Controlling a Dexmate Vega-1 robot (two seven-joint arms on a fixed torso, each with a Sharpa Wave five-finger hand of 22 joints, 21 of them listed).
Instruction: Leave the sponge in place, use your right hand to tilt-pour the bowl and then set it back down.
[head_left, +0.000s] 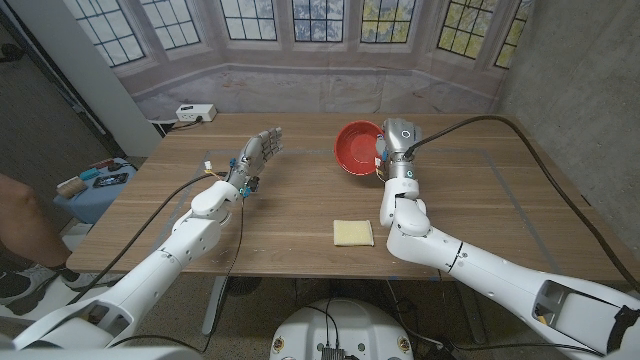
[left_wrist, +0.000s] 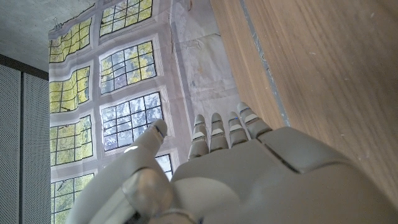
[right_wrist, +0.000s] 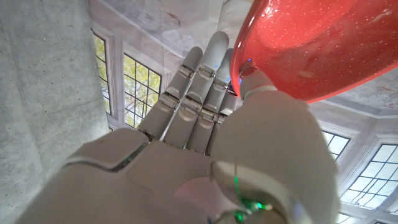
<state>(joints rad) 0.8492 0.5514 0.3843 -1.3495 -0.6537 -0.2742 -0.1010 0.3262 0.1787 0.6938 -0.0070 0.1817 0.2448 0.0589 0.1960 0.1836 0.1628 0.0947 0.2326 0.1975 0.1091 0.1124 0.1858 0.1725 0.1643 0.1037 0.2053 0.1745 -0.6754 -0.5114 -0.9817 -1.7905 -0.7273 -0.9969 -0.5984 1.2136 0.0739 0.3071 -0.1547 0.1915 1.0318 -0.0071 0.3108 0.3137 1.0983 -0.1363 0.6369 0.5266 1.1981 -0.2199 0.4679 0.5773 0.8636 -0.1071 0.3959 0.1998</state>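
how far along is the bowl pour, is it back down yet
Not yet. Done: the right robot hand has gripped the red bowl by its rim. In hand: the bowl is tipped, mid-pour, as the right wrist view shows. Left: level it and set it back on the table. The sponge lies untouched; the left robot hand holds nothing.

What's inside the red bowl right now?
Nothing visible: the red bowl, tilted in the right hand, shows only bare red interior in the head view. The part by the hand is covered.
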